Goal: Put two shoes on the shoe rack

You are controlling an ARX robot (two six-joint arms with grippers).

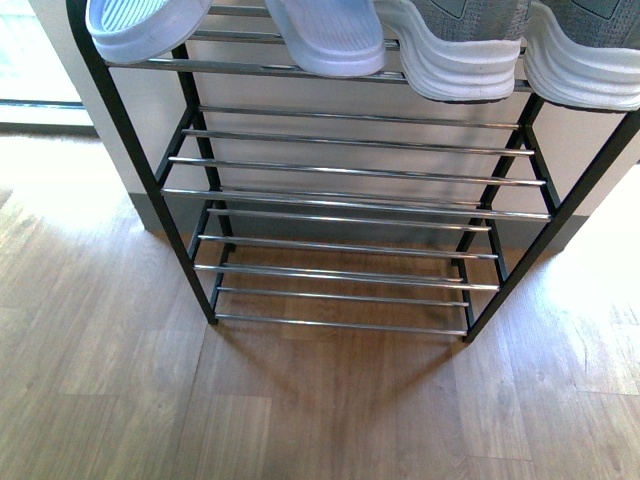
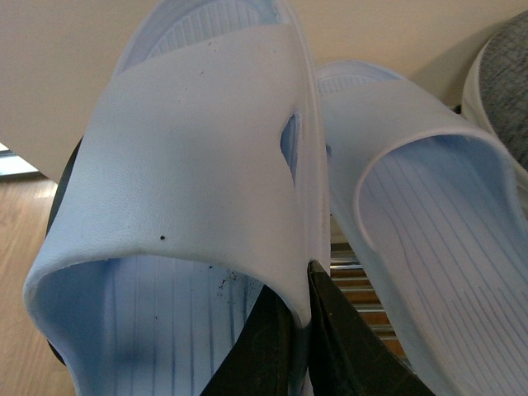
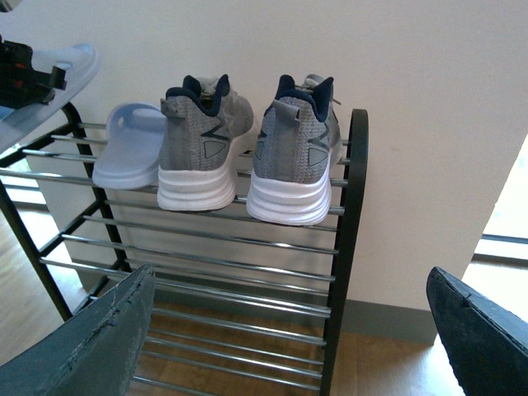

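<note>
**Three shoes on the top tier of the rack, a fourth held above it**

The shoe rack (image 1: pixel 350 195) stands on a wood-plank floor (image 1: pixel 110 400) of pale brown boards, backed against a plain cream wall (image 3: pixel 429 91) with a grey skirting strip along its foot. Bright daylight falls on the floor at the far left of the front view, from what looks like a glazed door or low window.

The left claw holds a pale-blue slide (image 1: pixel 135 25) above the top tier's left end; the tier carries a second slide (image 1: pixel 325 40), then two grey knit sneakers (image 1: pixel 460 55) with thick white soles, the last (image 1: pixel 585 65) near the right end. All three overhang the front bar. The tiers below show only their silver bars.

In the left wrist view the left claw (image 2: pixel 307 330) pinches the strap of the left-end slide (image 2: pixel 198 157) — one dark finger runs under the strap, the other lies against its outer edge. The second slide (image 2: pixel 429 206) lies just beside it, and a sliver of grey sneaker shows past that.

The right wrist view looks at the rack from its front: the sneakers (image 3: pixel 247 148) stand heels outward, navy linings showing. The right claw (image 3: pixel 289 338) is spread wide — its two dark fingers sit well apart and hold nothing.
</note>
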